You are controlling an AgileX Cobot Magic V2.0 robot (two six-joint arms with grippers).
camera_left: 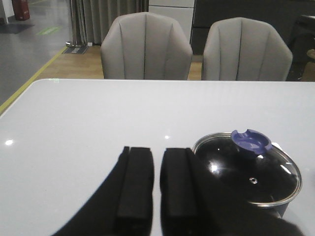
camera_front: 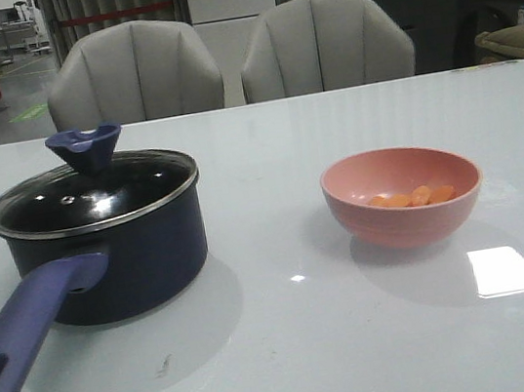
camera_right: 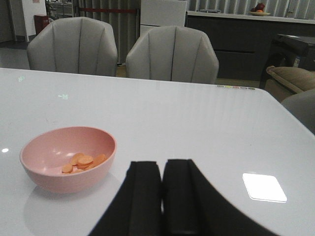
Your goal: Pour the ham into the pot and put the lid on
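Observation:
The pot (camera_front: 115, 267), dark navy with a long purple-blue handle (camera_front: 25, 325), stands at the left of the table. The glass lid (camera_front: 94, 191) with its blue knob (camera_front: 85, 148) rests on it. To the right, a pink bowl (camera_front: 406, 219) holds the ham (camera_front: 415, 197), a few orange slices. In the left wrist view my left gripper (camera_left: 157, 153) hovers over bare table beside the lid (camera_left: 251, 172), its fingers a thin slit apart with nothing between. In the right wrist view my right gripper (camera_right: 162, 164) is shut and empty, beside the bowl (camera_right: 69, 172) and ham (camera_right: 81, 161). Neither gripper shows in the front view.
The white glossy table (camera_front: 295, 349) carries bright light reflections (camera_front: 506, 270). Two grey chairs (camera_front: 132, 72) (camera_front: 323, 44) stand behind its far edge. A counter and cabinets line the back of the room.

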